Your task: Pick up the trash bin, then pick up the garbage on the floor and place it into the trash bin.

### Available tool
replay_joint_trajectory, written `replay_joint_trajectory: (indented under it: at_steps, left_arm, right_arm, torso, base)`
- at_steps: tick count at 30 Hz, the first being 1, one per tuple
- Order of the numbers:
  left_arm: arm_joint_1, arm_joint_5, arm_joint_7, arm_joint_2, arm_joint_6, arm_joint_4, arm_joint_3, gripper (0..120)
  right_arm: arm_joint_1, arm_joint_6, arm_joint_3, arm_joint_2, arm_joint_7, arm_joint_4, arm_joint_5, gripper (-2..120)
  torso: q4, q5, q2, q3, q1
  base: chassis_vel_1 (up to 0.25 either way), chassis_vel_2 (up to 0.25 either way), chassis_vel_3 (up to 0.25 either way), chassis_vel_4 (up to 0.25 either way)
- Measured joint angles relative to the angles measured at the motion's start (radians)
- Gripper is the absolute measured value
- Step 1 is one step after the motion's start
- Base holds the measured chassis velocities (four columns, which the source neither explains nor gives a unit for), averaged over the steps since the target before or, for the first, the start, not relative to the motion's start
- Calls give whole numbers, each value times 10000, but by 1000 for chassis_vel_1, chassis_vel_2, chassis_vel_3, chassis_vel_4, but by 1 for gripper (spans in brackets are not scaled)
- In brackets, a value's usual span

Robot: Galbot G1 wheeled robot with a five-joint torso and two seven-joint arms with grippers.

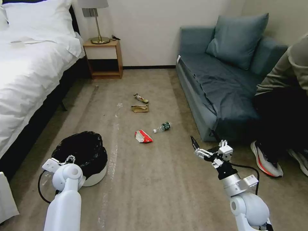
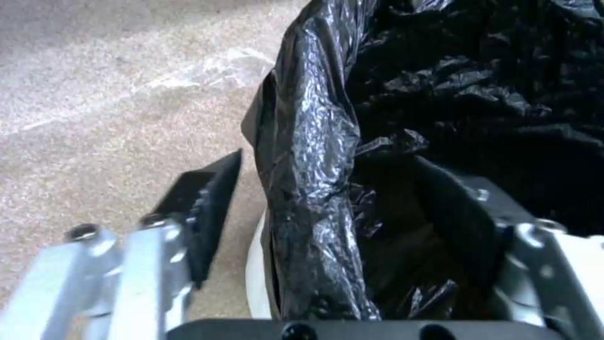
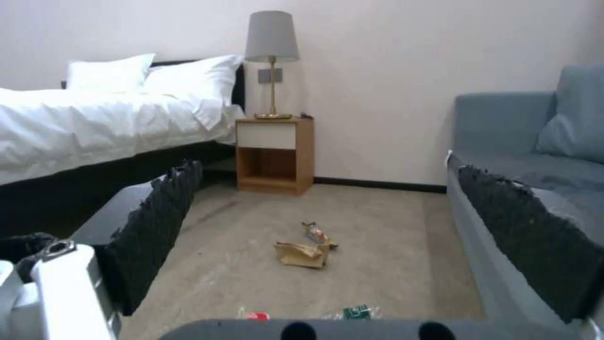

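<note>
The trash bin (image 1: 100,175) is a low white bin lined with a black bag, standing on the carpet at the near left. My left gripper (image 1: 69,158) is at its near rim and open. In the left wrist view the bagged rim (image 2: 308,156) passes between the left gripper's (image 2: 330,163) spread fingers, one outside and one inside the bin. The garbage lies mid-floor: a red-and-white snack bag (image 1: 143,136), a clear bottle (image 1: 163,126), a brown paper bag (image 1: 140,108) and a shiny wrapper (image 1: 141,98). My right gripper (image 1: 205,142) hangs open and empty to the right of them.
A white bed (image 1: 29,73) runs along the left. A wooden nightstand (image 1: 103,59) with a lamp stands at the far wall. A blue sofa (image 1: 221,86) lines the right side, and a person's shoes (image 1: 266,160) rest on the floor beside my right arm.
</note>
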Motion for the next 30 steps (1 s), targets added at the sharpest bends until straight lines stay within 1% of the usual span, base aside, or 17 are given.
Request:
replay_joint_trajectory:
  at_steps: [1,2,3,4,5,7,8,9,11,12,14,15,17,19,26,29,30]
  left_arm:
    - [23,1,12,1,-17,4,1,64]
    - [23,1,12,1,-17,4,1,64]
    - [42,4,31,-7,-41,8,1,57]
    - [52,7,51,-14,-63,9,1,53]
    - [52,7,51,-14,-63,9,1,53]
    - [81,11,58,-16,-95,7,4,41]
    - [90,11,58,-16,-100,-1,4,39]
    - [90,11,58,-16,-100,-1,4,39]
    - [116,16,57,-10,-100,-31,5,27]
    - [116,16,57,-10,-100,-31,5,27]
    - [153,17,49,-7,-99,-62,6,19]
    - [153,17,49,-7,-99,-62,6,19]
    - [224,32,69,-6,-97,-106,6,6]
    - [262,35,97,-6,-93,-135,6,4]
    - [333,35,129,-2,-77,-162,-28,4]
    - [425,57,229,40,-56,-201,-70,4]
    - [524,192,378,63,4,-269,-94,4]
  right_arm:
    - [0,3,4,-1,-12,-8,2,100]
    - [0,3,4,-1,-12,-8,2,100]
    - [9,4,4,-2,-21,-22,4,100]
    - [17,5,2,2,-25,-28,6,100]
    - [17,5,2,2,-25,-28,6,100]
    - [21,8,-16,16,-29,-38,11,100]
    - [22,12,-22,20,-33,-44,12,100]
    - [22,12,-22,20,-33,-44,12,100]
    - [22,30,-23,30,-44,-61,12,100]
    - [22,30,-23,30,-44,-61,12,100]
    - [15,53,-24,42,-52,-80,12,100]
    - [15,53,-24,42,-52,-80,12,100]
    - [4,73,-24,42,-54,-82,12,100]
    - [4,77,-26,43,-54,-82,11,100]
    - [9,90,-45,50,-39,-83,10,100]
    - [-1,100,-67,62,-35,-88,2,100]
    - [0,109,-66,65,-31,-111,0,100]
  torso:
    - [0,-1,0,0,0]
    - [0,-1,0,0,0]
    - [0,0,1,0,0]
    - [0,-1,1,-1,0]
    - [0,-1,1,-1,0]
    - [0,-2,0,1,0]
    - [0,-3,0,0,0]
    - [0,-3,0,0,0]
    - [0,-6,0,1,0]
    - [0,-6,0,1,0]
    - [0,-6,0,2,0]
    - [0,-6,0,2,0]
    - [1,-6,0,2,0]
    - [2,-8,0,3,0]
    - [-1,-7,0,2,0]
    - [-3,-8,0,3,0]
    - [-3,-12,-1,3,0]
  base:
    - [0,0,0,0]
    - [0,0,0,0]
    - [0,0,0,0]
    - [0,0,0,0]
    - [0,0,0,0]
    - [0,0,0,0]
    - [0,0,0,0]
    - [0,0,0,0]
    - [0,0,0,0]
    - [0,0,0,0]
    - [0,0,0,0]
    - [0,0,0,0]
    - [0,0,0,0]
    - [0,0,0,0]
    - [0,0,0,0]
    - [0,0,0,0]
    - [0,0,0,0]
